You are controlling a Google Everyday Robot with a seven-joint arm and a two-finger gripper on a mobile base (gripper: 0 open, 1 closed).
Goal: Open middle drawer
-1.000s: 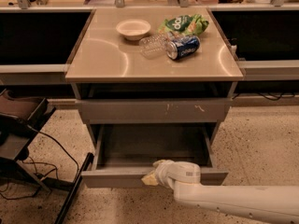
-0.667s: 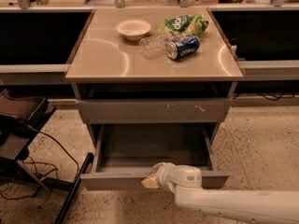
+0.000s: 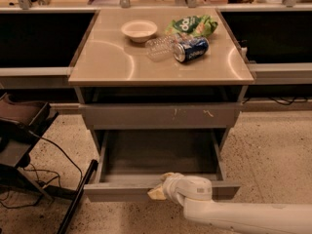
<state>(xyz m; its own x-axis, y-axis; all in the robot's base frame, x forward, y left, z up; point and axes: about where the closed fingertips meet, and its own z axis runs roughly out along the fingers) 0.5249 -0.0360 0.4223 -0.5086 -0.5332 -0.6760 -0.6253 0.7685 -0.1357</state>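
The middle drawer (image 3: 122, 191) stands pulled out from the cabinet, low in the camera view. Its plain grey front faces me and its grey box interior (image 3: 158, 152) is empty. My gripper (image 3: 159, 191) sits at the top edge of the drawer's front, a little right of its middle. The white arm (image 3: 243, 216) runs in from the lower right. Above the open drawer is the taller grey front with pale scratch marks (image 3: 161, 115), which is closed.
On the cabinet top (image 3: 107, 62) are a white bowl (image 3: 139, 30), a clear plastic cup on its side (image 3: 159, 48), a blue can on its side (image 3: 191, 49) and a green chip bag (image 3: 192, 25). A dark cart and cables (image 3: 24, 140) stand at the left on the speckled floor.
My gripper and the drawer's front have come a little further toward the camera. The things on top have not moved.
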